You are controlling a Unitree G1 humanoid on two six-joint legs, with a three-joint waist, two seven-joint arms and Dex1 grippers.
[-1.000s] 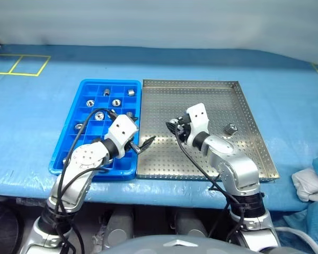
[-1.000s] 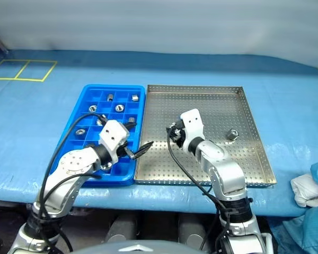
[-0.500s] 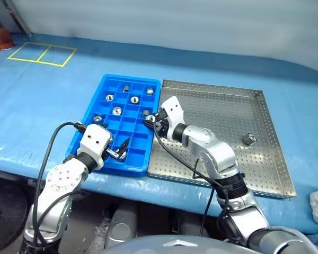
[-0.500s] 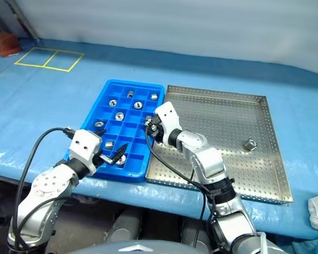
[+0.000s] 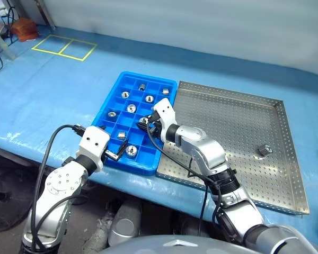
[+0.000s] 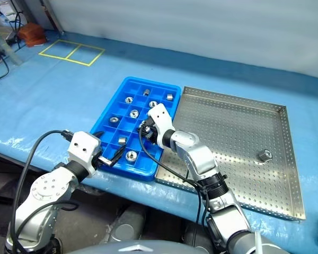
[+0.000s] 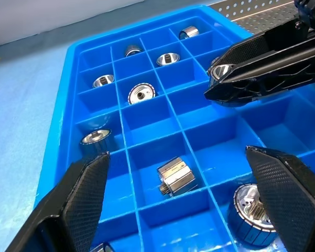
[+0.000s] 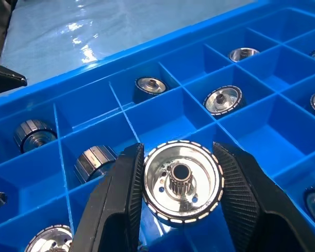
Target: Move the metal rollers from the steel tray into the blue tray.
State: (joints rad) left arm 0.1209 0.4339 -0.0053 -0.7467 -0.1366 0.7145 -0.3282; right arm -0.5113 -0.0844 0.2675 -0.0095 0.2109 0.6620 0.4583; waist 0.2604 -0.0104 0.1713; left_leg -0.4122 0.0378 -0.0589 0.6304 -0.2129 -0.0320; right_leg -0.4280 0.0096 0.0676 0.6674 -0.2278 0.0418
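Observation:
The blue tray [image 5: 139, 168] lies left of the steel tray [image 5: 233, 127], and several metal rollers [image 5: 131, 108] sit in its square compartments. My right gripper [image 5: 144, 123] is shut on one metal roller [image 8: 182, 181], holding it by its rim just above the compartments on the blue tray's right side. At the blue tray's near edge, my left gripper [image 7: 177, 155] stands open and holds nothing. A single metal roller [image 5: 263, 150] rests on the perforated floor at the steel tray's right.
Both trays sit on a blue-covered table whose near edge runs just below them. Yellow tape squares [image 5: 63, 47] mark the cover at the far left. A brown object [image 5: 24, 27] and cables lie beyond the far left corner.
The view has swung to the left. My right gripper carried its roller left from over the steel tray to over the blue tray. My left gripper drew back to the blue tray's near edge.

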